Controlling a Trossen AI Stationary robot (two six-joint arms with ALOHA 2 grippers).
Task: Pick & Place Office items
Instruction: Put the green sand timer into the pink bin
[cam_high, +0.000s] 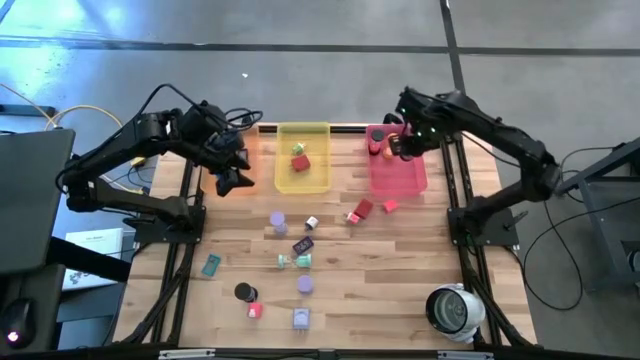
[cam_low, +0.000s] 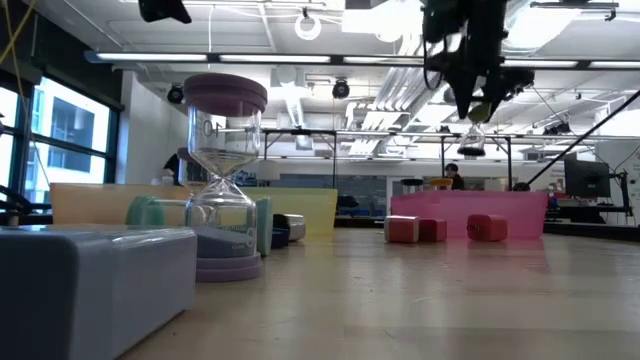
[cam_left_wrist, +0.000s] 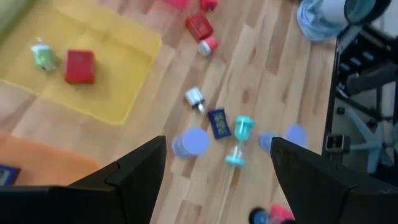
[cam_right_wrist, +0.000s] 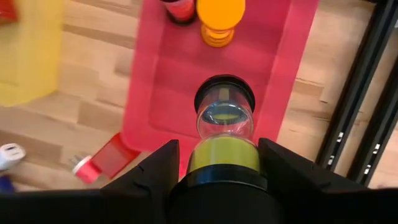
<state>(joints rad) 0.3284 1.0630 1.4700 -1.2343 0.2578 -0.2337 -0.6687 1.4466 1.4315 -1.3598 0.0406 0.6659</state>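
Hourglass (cam_right_wrist: 224, 134) in right tool (cam_right_wrist: 217, 163); overhead, seemingly hidden.

Table (cam_high: 400, 290) of pale, matt planked wood with visible grain. Yellow tray (cam_high: 302, 172) and pink tray (cam_high: 398, 176) of translucent, glossy plastic. Held hourglass (cam_right_wrist: 224, 118) of clear, shiny glass with black caps. Gripper fingers (cam_left_wrist: 134, 174) of matt dark plastic.

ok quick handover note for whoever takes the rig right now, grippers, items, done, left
Right gripper: shut on a black-capped hourglass, held above the pink tray.
Left gripper: open and empty, raised near the yellow tray.
Done: a red block and a green piece lie in the yellow tray; an orange hourglass stands in the pink one.
Left: release this hourglass, then clear the loose pieces on the table, such as the teal hourglass.
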